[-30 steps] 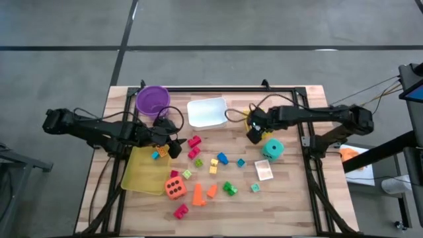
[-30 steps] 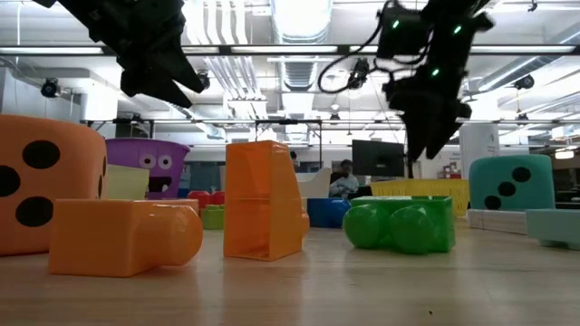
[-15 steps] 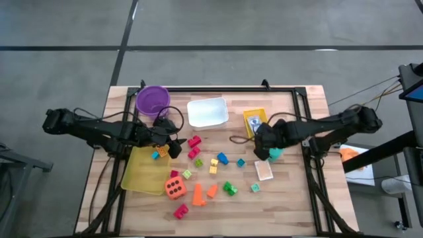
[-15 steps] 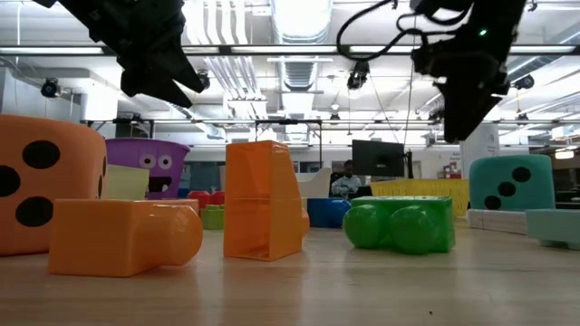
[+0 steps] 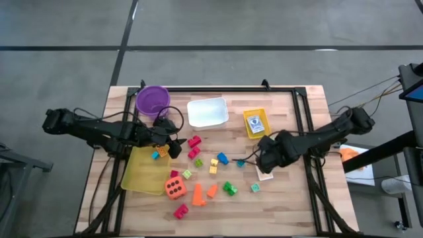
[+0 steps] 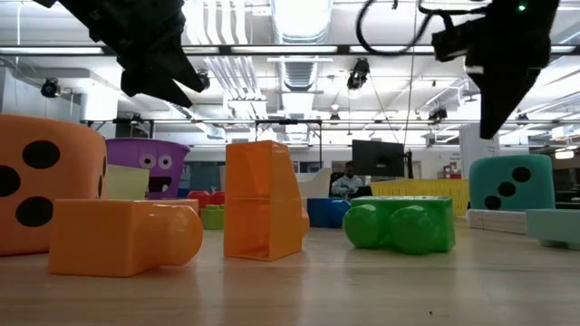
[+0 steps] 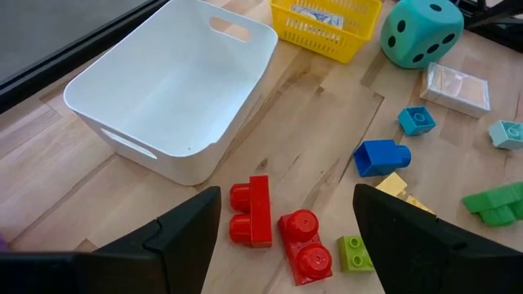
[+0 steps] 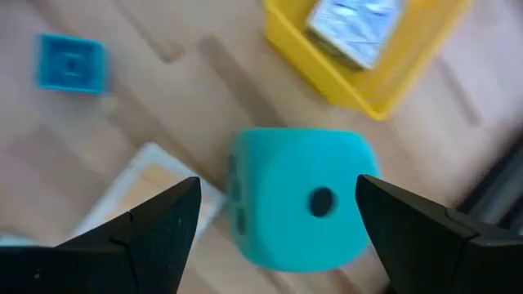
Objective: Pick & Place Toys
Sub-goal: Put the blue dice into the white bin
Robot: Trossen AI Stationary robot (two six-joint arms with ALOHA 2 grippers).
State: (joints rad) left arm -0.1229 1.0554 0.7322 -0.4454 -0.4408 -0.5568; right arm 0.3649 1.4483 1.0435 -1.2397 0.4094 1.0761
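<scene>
Right gripper [image 5: 267,160] moved over teal die [image 8: 298,208], spread wide | left gripper [image 5: 173,148] wide, above wooden table [image 5: 291,198]

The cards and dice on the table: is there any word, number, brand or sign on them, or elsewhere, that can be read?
No text here can be read.
Card pack in the yellow basket: blue print, too blurred to read.
Teal die: only black pips, no numerals.
Orange die: only black pips.
Purple bowl: a cartoon face, no words.
Clear-wrapped pack: no print visible.
</scene>
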